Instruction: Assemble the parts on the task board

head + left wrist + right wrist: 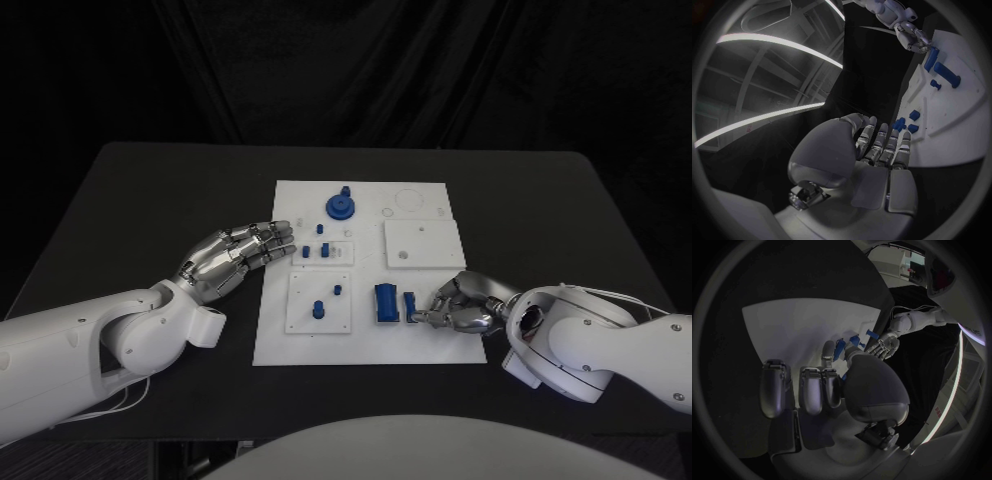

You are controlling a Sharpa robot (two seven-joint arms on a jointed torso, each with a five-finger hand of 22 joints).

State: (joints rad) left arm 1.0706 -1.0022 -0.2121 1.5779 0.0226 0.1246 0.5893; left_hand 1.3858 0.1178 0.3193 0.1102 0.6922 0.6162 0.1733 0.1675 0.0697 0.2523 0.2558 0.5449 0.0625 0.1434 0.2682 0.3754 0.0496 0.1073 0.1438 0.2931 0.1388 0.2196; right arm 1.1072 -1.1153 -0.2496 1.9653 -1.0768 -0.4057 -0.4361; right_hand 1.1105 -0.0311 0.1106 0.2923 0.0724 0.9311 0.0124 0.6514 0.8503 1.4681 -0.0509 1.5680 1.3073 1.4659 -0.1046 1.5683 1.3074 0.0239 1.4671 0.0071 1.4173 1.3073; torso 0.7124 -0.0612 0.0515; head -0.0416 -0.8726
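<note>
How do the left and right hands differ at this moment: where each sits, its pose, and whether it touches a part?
The left hand lies at the task board's left edge, fingers stretched out together and holding nothing; the right hand sits over the board's near right area, fingers curled toward a narrow blue part. Whether the right hand actually grips that part cannot be told. Both are silver hands on white arms.
</note>
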